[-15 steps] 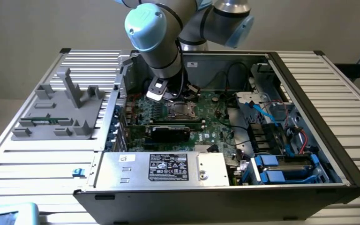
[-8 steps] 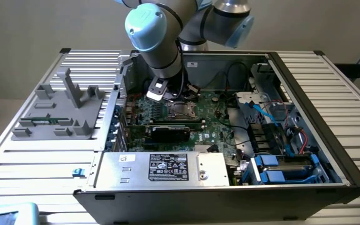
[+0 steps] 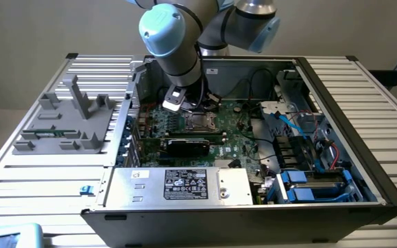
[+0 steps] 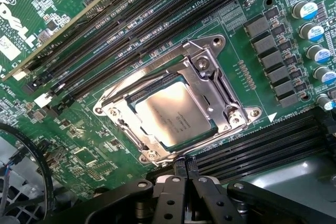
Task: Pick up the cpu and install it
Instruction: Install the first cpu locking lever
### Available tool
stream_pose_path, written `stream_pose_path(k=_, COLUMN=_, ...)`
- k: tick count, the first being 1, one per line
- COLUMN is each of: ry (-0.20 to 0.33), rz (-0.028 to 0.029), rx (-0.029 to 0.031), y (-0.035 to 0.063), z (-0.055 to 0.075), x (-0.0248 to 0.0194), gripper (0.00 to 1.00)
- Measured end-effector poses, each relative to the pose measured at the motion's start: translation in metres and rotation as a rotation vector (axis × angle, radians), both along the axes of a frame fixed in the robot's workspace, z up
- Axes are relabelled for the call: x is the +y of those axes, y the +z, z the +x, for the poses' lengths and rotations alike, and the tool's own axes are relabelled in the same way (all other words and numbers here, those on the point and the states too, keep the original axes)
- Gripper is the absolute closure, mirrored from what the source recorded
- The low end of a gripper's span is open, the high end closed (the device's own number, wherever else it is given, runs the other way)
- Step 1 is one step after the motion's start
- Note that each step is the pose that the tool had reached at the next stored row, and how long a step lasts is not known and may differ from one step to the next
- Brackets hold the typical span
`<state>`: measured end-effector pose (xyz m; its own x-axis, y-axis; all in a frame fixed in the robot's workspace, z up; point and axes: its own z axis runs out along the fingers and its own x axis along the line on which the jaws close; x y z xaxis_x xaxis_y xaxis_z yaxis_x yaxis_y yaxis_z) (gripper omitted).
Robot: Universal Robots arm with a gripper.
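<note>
Standing at the exterior view's left on the slatted bench [image 3: 40, 175], a grey fixture [image 3: 64, 126] sits apart from the open computer case [image 3: 364, 170]. Over the green motherboard [image 4: 105, 145], the gripper [image 4: 179, 174] hangs with fingers closed, holding nothing. Just beyond its tips the cpu [image 4: 176, 114] lies flat inside the metal-framed socket [image 4: 210, 69], its silver top showing.

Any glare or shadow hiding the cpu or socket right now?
Wrist view: the cpu lid shows a soft bright sheen and the socket frame glints, yet both read clearly. Exterior view: the arm shades the socket area, leaving the motherboard dim.
</note>
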<state>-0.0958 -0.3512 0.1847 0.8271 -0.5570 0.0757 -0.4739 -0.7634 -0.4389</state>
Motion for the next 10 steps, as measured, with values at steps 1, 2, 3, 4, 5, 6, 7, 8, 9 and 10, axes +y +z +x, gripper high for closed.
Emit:
stream_pose_path(k=1, ry=0.0, rz=0.0002, rx=-0.0001, y=0.0, z=0.0001, x=-0.0002, gripper=0.88)
stream_pose_path(k=2, ry=0.0, rz=0.0002, rx=-0.0001, y=0.0, z=0.0001, x=-0.0005, gripper=0.88)
stream_pose_path(k=3, ry=0.0, rz=0.0003, rx=-0.0001, y=0.0, z=0.0001, x=-0.0008, gripper=0.88)
stream_pose_path(k=4, ry=0.0, rz=0.0004, rx=0.0, y=0.0, z=0.0001, x=-0.001, gripper=0.88)
stream_pose_path(k=5, ry=0.0, rz=0.0006, rx=0.0, y=0.0, z=0.0001, x=-0.0011, gripper=0.88)
stream_pose_path(k=6, ry=0.0, rz=0.0009, rx=0.0, y=0.0, z=0.0001, x=-0.0011, gripper=0.88)
stream_pose_path(k=7, ry=0.0, rz=0.0012, rx=0.0001, y=0.0, z=0.0, x=-0.0011, gripper=0.88)
stream_pose_path(k=8, ry=0.0, rz=0.0017, rx=0.0, y=0.0, z=0.0001, x=-0.0011, gripper=0.88)
stream_pose_path(k=9, ry=0.0, rz=0.002, rx=0.0, y=0.0, z=0.0001, x=-0.0012, gripper=0.88)
stream_pose_path(k=10, ry=0.0, rz=0.0026, rx=0.0, y=0.0, z=0.0001, x=-0.0011, gripper=0.88)
